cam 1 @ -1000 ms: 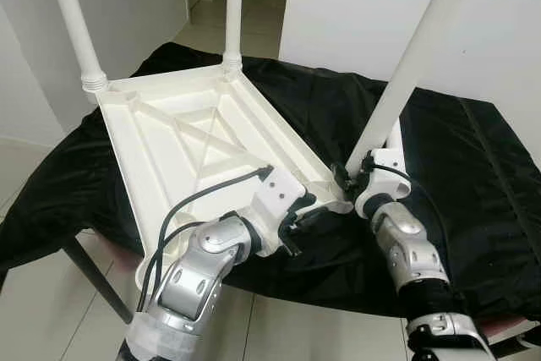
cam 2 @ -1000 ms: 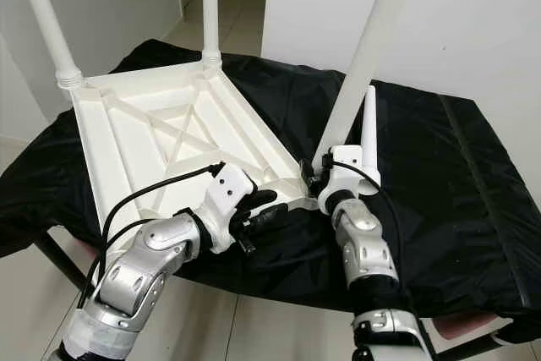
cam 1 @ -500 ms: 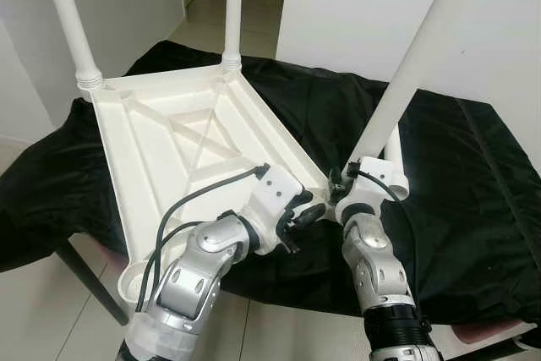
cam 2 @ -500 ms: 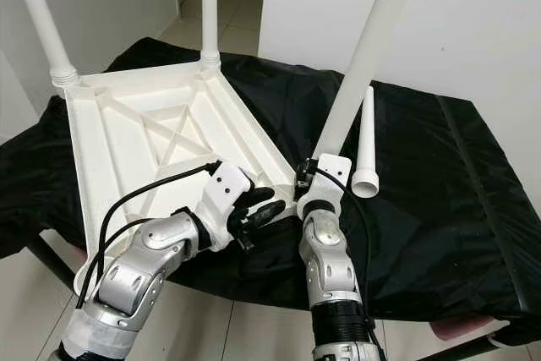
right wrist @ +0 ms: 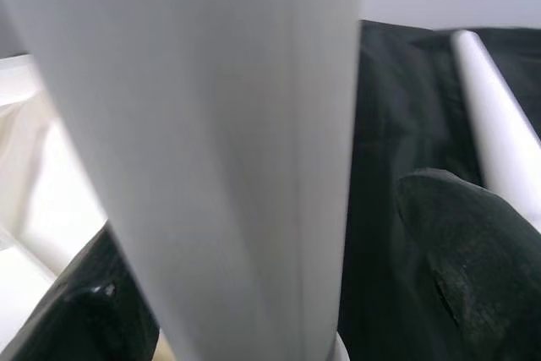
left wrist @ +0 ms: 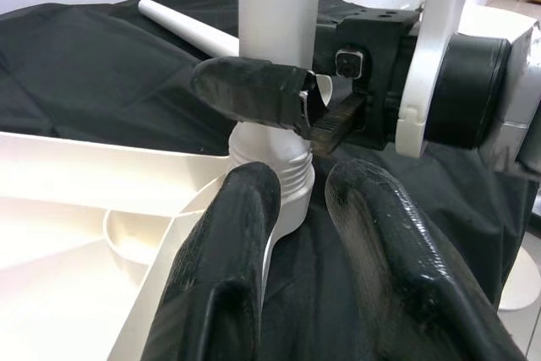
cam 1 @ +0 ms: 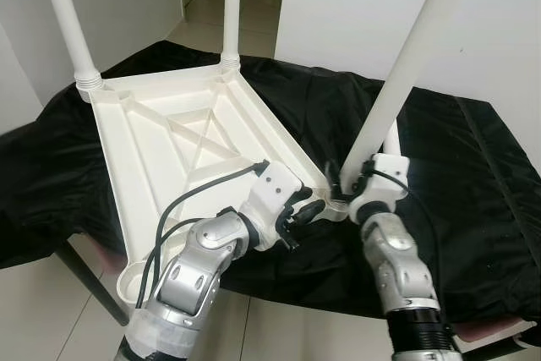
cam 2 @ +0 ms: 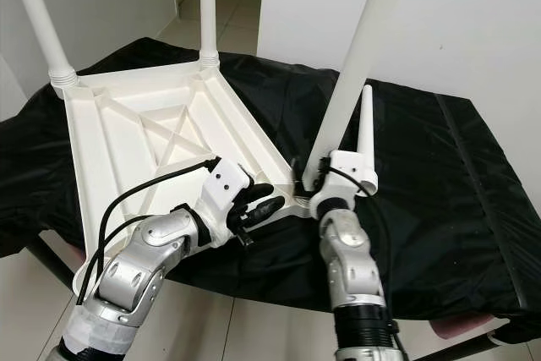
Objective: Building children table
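Note:
A white children's tabletop [cam 1: 169, 150] lies upside down on a black cloth. Two white legs [cam 1: 66, 23] [cam 1: 231, 6] stand in its far corners. A third leg [cam 1: 406, 65] stands tilted in the near right corner socket [left wrist: 270, 166]. My right gripper [cam 1: 351, 185] is open around that leg just above its base, one finger [left wrist: 254, 95] on either side. My left gripper [cam 1: 306, 207] is open at the same corner, its fingers [left wrist: 228, 234] straddling the rim below the socket. A loose leg [cam 2: 365, 124] lies on the cloth behind my right wrist.
The black cloth [cam 1: 473, 175] covers a low support whose near edge runs under my arms. A dark frame leg [cam 1: 89, 281] slants down at the lower left. White walls [cam 1: 355, 6] and a doorway stand behind; tiled floor lies below.
My right wrist swung left around the leg's base, then back to the right, and is now open around the leg. The tabletop shifted slightly. My left gripper stayed at the corner.

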Controlling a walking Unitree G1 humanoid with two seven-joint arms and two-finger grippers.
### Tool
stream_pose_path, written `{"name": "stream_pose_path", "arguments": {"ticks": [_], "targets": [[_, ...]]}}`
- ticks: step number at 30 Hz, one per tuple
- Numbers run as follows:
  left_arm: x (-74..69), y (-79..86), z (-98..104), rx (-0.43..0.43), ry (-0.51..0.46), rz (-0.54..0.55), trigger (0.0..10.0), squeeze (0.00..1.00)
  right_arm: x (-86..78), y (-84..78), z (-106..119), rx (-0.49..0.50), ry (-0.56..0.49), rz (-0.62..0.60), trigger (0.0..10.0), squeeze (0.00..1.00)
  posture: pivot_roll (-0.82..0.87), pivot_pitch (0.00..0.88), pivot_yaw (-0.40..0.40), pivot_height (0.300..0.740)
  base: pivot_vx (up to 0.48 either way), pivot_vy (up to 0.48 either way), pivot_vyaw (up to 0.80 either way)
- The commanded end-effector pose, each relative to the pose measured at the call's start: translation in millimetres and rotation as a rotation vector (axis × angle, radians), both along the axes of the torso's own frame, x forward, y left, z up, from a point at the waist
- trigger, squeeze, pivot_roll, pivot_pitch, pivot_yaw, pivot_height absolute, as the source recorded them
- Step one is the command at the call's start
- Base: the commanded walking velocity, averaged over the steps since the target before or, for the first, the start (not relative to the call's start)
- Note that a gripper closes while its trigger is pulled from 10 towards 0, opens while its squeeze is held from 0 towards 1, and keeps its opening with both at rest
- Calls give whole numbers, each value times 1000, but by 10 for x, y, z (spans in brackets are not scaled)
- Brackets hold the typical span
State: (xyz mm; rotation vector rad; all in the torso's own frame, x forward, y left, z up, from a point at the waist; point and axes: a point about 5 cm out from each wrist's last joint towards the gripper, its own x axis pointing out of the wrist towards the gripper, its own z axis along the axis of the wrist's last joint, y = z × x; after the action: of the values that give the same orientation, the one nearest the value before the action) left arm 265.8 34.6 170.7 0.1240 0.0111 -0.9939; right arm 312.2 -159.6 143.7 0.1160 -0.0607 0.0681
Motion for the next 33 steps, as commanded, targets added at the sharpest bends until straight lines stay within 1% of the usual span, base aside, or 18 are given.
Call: {"name": "stream_pose_path", "arguments": {"ticks": [1,4,5,6,7,8,9,10,11,12,15,21,22,24,25,26,27,33], "targets": [[49,-1,19,0,-17,69,10000,0,26,-28,1,0,5,19,10000,1000,-8,0,-101,740,0,0,0],[52,-2,25,1,-19,67,10000,0,44,-49,2,-22,8,54,10000,1000,-9,0,-96,740,0,0,0],[53,-2,29,1,-21,66,10000,0,59,-49,2,-37,11,112,10000,0,-10,0,-95,740,0,0,0],[53,-2,29,1,-21,66,10000,0,59,-49,2,-37,11,112,10000,0,-10,0,-95,740,0,0,0],[61,-3,35,2,-24,66,10000,0,80,-36,19,-78,-6,206,10000,0,-10,0,-91,740,0,0,0],[61,-3,35,2,-24,66,10000,0,80,-36,19,-78,-6,206,10000,0,-10,0,-91,740,0,0,0],[73,-3,48,1,-28,68,10000,0,105,-24,34,-108,-19,304,10000,0,-8,0,-91,740,0,0,0],[73,-3,48,1,-28,68,10000,0,105,-24,34,-108,-19,304,10000,0,-8,0,-91,740,0,0,0],[85,-3,59,0,-32,69,10000,0,134,-23,52,-142,-36,377,10000,0,-6,0,-90,740,0,0,0],[85,-3,59,0,-32,69,10000,0,134,-23,52,-142,-36,377,10000,0,-6,0,-90,740,0,0,0],[113,2,75,2,-39,71,10000,0,218,-30,83,-174,-54,521,10000,0,-2,0,-84,740,0,0,0],[116,-2,83,5,-43,67,10000,0,265,-47,94,-199,-53,573,10000,0,5,0,-74,740,0,0,0],[118,-4,93,8,-48,63,10000,0,300,-64,94,-218,-39,609,8431,0,9,0,-75,740,0,0,0],[118,-4,93,8,-48,63,10000,0,300,-64,94,-218,-39,609,8431,0,9,0,-75,740,0,0,0],[122,0,105,9,-52,61,10000,0,331,-91,88,-234,-19,636,4510,0,10,0,-73,740,0,0,0],[122,0,105,9,-52,61,10000,0,331,-91,88,-234,-19,636,4510,0,10,0,-73,740,0,0,0],[125,2,113,10,-55,61,10000,0,344,-135,63,-245,9,653,0,0,13,0,-73,740,0,0,0],[119,-4,131,8,-57,60,10000,0,327,-230,-50,-223,64,684,0,0,12,0,-67,740,0,0,0]]}}
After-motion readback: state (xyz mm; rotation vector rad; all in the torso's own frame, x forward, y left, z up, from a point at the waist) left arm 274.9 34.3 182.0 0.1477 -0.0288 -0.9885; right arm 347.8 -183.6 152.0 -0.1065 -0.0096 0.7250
